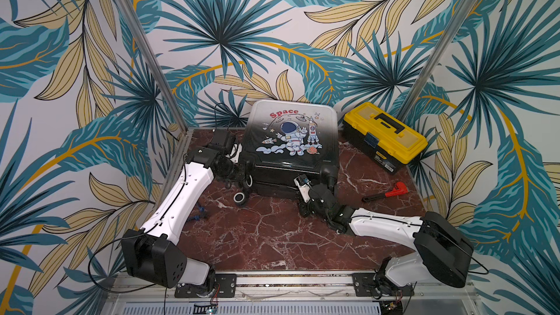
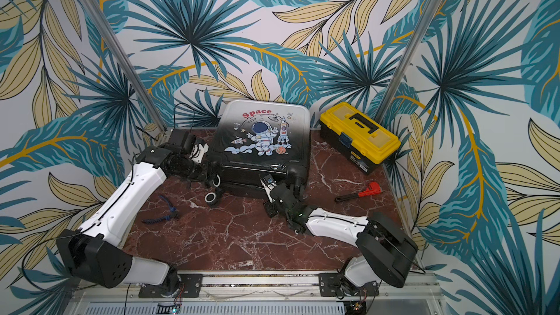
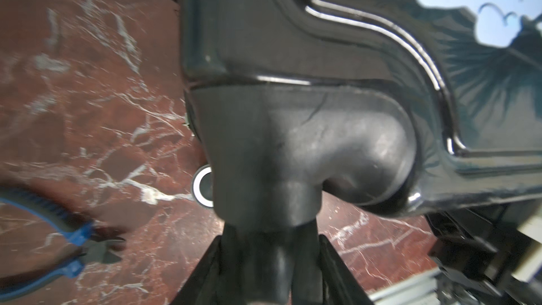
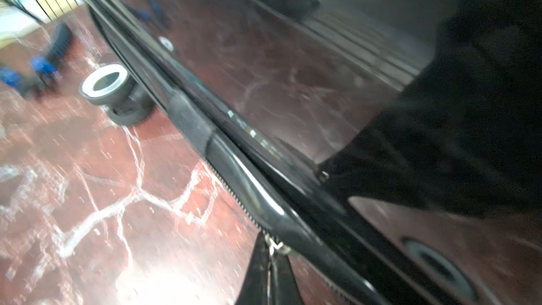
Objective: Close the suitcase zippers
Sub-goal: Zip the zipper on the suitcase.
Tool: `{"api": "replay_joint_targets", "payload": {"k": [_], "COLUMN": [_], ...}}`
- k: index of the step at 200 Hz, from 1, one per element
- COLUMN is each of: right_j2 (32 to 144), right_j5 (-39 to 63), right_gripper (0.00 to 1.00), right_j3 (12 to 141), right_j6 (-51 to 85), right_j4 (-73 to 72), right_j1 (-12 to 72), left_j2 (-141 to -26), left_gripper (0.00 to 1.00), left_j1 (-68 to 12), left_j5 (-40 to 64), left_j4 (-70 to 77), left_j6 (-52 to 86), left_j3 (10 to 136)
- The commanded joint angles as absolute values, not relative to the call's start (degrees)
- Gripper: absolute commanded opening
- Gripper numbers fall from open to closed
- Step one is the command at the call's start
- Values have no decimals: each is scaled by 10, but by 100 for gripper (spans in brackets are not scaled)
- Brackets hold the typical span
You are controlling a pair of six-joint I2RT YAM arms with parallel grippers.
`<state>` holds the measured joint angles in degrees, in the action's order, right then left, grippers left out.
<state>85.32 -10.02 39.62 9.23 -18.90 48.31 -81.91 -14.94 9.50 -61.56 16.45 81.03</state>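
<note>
1. One suitcase.
2. One toolbox.
3. One wrench.
4. One pair of pliers.
5. Two arms: left arm, right arm.
6. Two grippers: left gripper, right gripper.
7. One zipper pull shows.
8. Two white-rimmed wheels show clearly in both top views; their full number cannot be told.

Reaches forward with both arms, forearms low; holds left gripper partly closed; holds right gripper pinched tight.
</note>
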Motion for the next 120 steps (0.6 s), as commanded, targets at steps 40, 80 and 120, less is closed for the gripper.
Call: {"api": "replay_joint_targets", "payload": {"k": [40, 80, 120], "right_j2": [918, 934, 900], "right_j5": [187, 181, 77], "right_gripper": [0, 0, 0], "right_j3": [452, 486, 463], "right_j6": [185, 165, 150], "right_j4": [-474, -430, -295], "right_j1": [539, 548, 547], "left_j2": [-833, -839, -821], "left_gripper": [28, 28, 29], "left_j1": [-241, -247, -214], "left_j5": [330, 328, 203], "left_j4": [-549, -549, -551], "left_j6": [174, 169, 144], "left_j3": [814, 806, 776]}}
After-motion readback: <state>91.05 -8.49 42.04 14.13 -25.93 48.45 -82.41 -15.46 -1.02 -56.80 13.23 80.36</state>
